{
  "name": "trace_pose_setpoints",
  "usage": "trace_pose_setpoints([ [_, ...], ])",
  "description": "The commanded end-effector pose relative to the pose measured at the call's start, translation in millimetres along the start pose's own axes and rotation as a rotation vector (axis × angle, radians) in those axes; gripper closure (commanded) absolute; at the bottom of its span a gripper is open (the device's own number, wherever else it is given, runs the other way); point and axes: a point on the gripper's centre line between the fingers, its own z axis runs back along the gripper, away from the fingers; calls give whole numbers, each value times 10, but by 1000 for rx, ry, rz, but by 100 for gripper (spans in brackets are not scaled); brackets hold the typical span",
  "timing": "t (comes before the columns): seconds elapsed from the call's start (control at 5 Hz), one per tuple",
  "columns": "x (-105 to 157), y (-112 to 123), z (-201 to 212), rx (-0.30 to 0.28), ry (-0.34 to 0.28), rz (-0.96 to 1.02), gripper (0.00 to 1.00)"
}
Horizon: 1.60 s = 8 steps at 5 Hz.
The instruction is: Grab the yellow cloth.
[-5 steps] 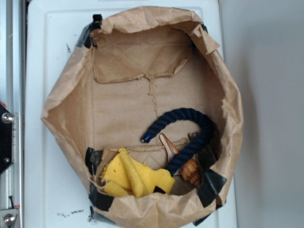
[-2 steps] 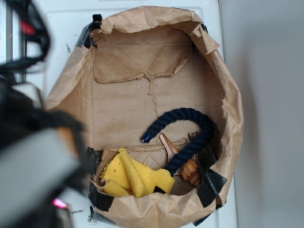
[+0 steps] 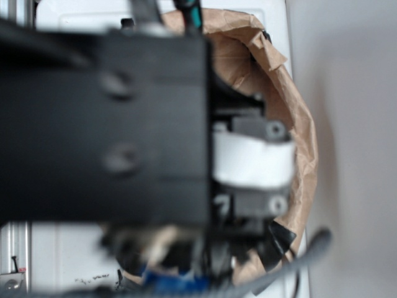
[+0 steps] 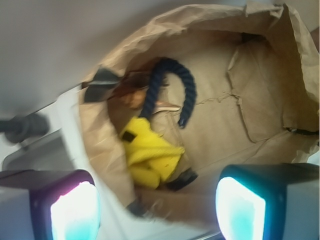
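Note:
In the wrist view the yellow cloth (image 4: 150, 155) lies crumpled and folded inside a brown paper bag (image 4: 240, 100), near the bag's lower left rim. A dark navy rope (image 4: 172, 85) curves just beyond it. My gripper (image 4: 157, 210) is open and empty, its two glowing pads (image 4: 75, 210) wide apart, high above the bag with the cloth between and ahead of them. In the exterior view my arm (image 3: 124, 124) fills the frame, blurred, and hides the cloth and rope.
The paper bag (image 3: 291, 112) sits on a white surface (image 3: 62, 248). Black tape patches (image 4: 100, 80) mark the bag's rim. A small brown object (image 4: 131, 97) lies by the rope. A grey surface (image 3: 353, 124) runs along the right.
My arm has swung in from the left over the bag and now covers most of the exterior view, hiding the cloth and rope. The cloth and rope themselves were not moved.

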Motion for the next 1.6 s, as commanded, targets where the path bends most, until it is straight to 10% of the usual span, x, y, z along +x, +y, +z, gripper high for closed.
trace_pose_setpoints([
  [0.0, 110, 390, -456, -17, 40, 173, 0],
  [0.4, -269, -57, -840, 7, 289, 135, 0],
  [1.2, -349, -208, -772, 55, 318, 318, 0],
  [1.4, -215, -94, -657, -117, 377, 326, 0],
])
